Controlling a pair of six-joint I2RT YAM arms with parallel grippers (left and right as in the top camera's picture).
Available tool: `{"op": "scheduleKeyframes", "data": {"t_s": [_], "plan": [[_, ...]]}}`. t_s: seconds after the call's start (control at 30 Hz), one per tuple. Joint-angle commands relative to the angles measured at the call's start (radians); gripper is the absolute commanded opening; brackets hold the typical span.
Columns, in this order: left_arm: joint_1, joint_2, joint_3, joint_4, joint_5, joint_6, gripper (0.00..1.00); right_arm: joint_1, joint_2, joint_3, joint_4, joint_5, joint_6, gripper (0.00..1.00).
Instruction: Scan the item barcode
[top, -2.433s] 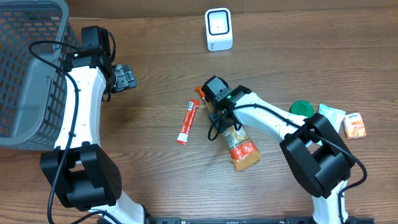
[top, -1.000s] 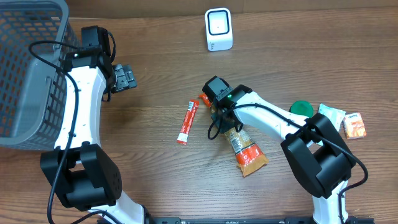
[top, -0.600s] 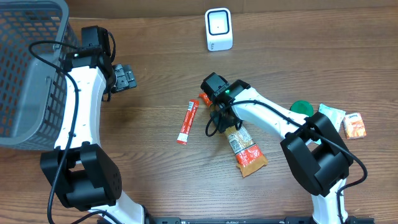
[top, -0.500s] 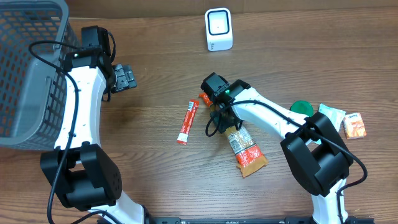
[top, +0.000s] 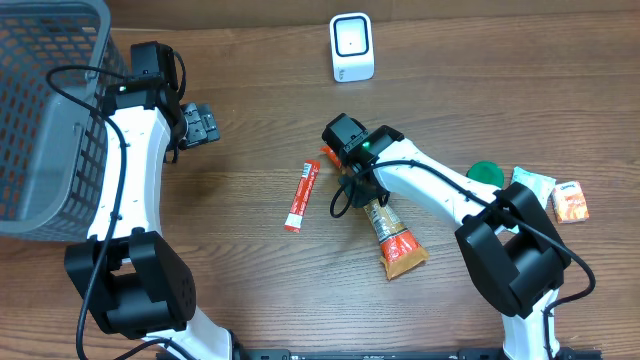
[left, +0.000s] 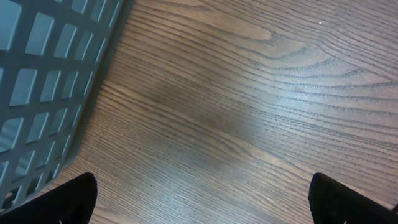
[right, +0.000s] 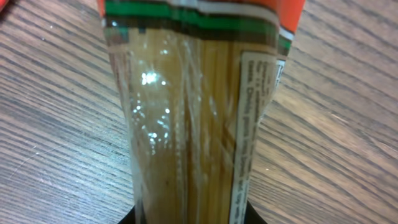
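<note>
Bright, even light falls from above on the desk (top: 250, 280); shadows beside the basket (top: 40, 110) are soft and faint. Right of the basket, the left wrist view shows a pale sheen on the wood, with the fingertips (left: 68, 202) of the left gripper (left: 205, 202) dark and blurred. The clear wrap of the spaghetti packet (right: 186, 124) carries white glare specks; its label print is unfocused.

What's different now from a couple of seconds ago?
The right gripper drew slightly toward the white box-shaped scanner, and the clear-and-orange spaghetti packet it clamps swung its orange end rightward. The left gripper, the red sachet stick and the grey plastic basket stayed put.
</note>
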Motion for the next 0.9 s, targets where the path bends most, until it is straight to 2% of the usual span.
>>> {"op": "scheduleKeyframes", "data": {"t_s": [0.0,0.2,0.47,0.87], "plan": [[-0.006,-0.008,0.018,0.0,0.005,0.011,1.0,0.031,-0.142,0.014,0.013,0.139,0.012,0.13],[-0.006,-0.008,0.018,0.0,0.005,0.011,1.0,0.051,-0.33,0.014,0.001,0.167,0.016,0.04],[-0.006,-0.008,0.018,0.0,0.005,0.011,1.0,0.013,-0.471,0.014,-0.011,0.158,0.04,0.04],[-0.006,-0.008,0.018,0.0,0.005,0.011,1.0,0.007,-0.557,0.014,-0.108,0.158,0.048,0.04]]}}
